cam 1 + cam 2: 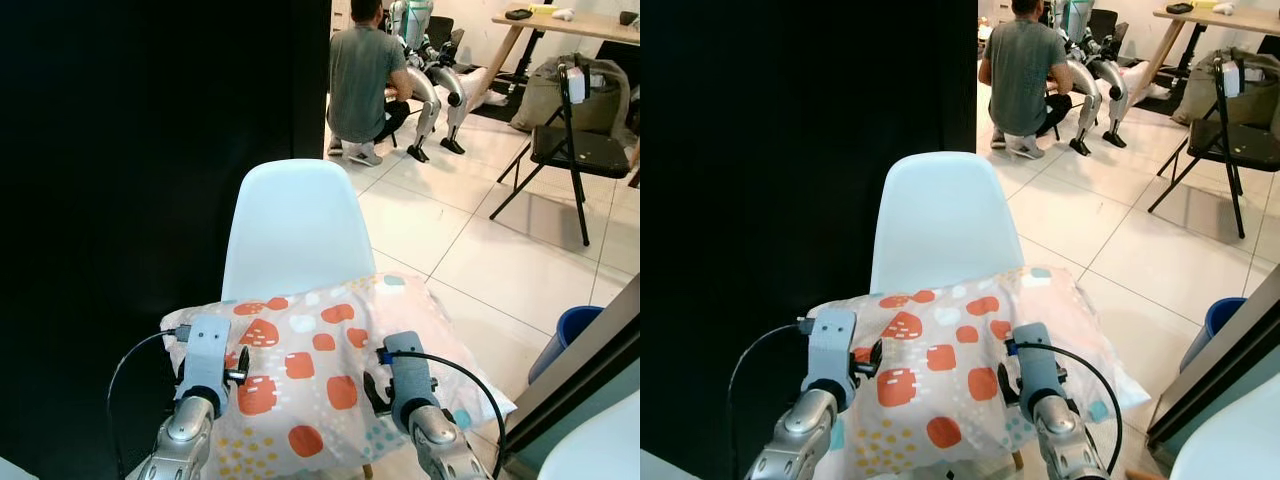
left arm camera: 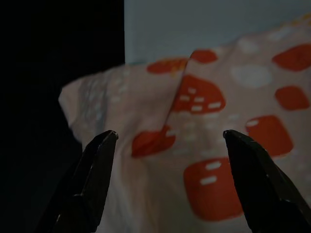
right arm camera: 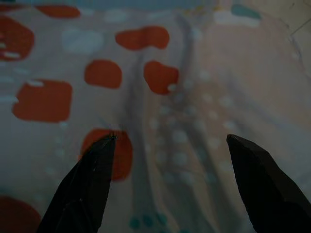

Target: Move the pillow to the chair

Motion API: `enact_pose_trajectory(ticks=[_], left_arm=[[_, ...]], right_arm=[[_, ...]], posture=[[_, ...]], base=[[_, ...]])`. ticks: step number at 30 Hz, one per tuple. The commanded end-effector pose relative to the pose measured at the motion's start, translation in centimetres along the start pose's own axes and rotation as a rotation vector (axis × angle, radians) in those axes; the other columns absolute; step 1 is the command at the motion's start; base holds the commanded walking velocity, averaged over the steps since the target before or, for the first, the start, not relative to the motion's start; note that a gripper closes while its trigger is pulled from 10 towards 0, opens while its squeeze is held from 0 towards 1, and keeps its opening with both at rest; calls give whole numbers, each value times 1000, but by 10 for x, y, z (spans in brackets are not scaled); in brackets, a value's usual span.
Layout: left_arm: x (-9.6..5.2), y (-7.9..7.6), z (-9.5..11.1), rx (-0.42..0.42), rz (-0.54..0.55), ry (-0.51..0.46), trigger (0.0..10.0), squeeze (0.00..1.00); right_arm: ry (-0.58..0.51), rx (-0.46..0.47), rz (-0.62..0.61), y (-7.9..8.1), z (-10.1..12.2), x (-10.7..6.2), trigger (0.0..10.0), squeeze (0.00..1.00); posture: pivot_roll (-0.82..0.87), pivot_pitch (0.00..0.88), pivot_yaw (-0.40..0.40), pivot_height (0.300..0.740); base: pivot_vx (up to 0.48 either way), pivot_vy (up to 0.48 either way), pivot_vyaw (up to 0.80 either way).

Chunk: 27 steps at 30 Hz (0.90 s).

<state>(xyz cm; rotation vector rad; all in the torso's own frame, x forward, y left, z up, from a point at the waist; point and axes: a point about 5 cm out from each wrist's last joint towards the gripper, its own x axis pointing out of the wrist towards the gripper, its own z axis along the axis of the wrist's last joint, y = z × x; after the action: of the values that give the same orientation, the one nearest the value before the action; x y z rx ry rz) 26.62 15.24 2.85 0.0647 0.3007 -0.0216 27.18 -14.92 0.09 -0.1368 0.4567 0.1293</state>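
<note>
A peach pillow (image 1: 318, 372) with orange and white patches lies across the seat of a white plastic chair (image 1: 295, 222), overhanging it on both sides. Its far edge rests against the chair's backrest. My left gripper (image 2: 170, 137) hovers over the pillow's left end, near its corner, open with nothing between the fingers. My right gripper (image 3: 170, 138) hovers over the pillow's right half, also open, its fingertips (image 3: 99, 150) just above the fabric. In the left eye view both wrists sit low over the pillow's near part, one left and one right of its middle.
A black wall (image 1: 150, 150) runs along the left of the chair. On the tiled floor behind, a person (image 1: 362, 75) crouches beside another robot (image 1: 437, 95). A black folding chair (image 1: 580, 150) with a bag stands at the right. A blue bin (image 1: 572, 330) sits by a panel.
</note>
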Motion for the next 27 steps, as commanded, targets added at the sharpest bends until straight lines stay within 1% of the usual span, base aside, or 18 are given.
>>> enact_pose_trajectory(ticks=[1, 5, 6, 11, 18, 21, 27], left_arm=[[-2, 2, -7, 4, 8, 16, 10000, 0], [-3, 2, -6, 12, -2, 10, 10000, 0], [-2, 1, -4, 10, 0, 4, 10000, 0], [-2, -1, -2, 0, -11, -15, 10000, 0], [-2, -2, -2, -8, -17, -17, 10000, 0], [-2, -2, -3, 4, -15, -9, 10000, 0], [-2, -2, -3, -8, -18, -11, 10000, 0]], right_arm=[[-23, 27, -8, 0, 3, 0, 10000, 0], [-36, 44, -11, -1, 8, 1, 10000, 0], [-36, 77, -12, -1, 9, 1, 10000, 0], [-45, 75, -6, 0, 13, 2, 10000, 0], [-52, 84, -11, 0, 14, 2, 10000, 0], [-51, 87, -12, 0, 14, 2, 10000, 0], [-51, 95, -14, -1, 14, 1, 10000, 0]], posture=[[14, 71, -5, 740], [14, 71, -4, 740], [16, 73, -5, 740], [18, 75, -8, 740], [18, 76, -8, 740], [17, 76, -7, 740], [16, 77, -4, 740]], base=[[0, 0, 0], [0, 0, 0], [0, 0, 0], [0, 0, 0], [0, 0, 0], [0, 0, 0], [0, 0, 0]])
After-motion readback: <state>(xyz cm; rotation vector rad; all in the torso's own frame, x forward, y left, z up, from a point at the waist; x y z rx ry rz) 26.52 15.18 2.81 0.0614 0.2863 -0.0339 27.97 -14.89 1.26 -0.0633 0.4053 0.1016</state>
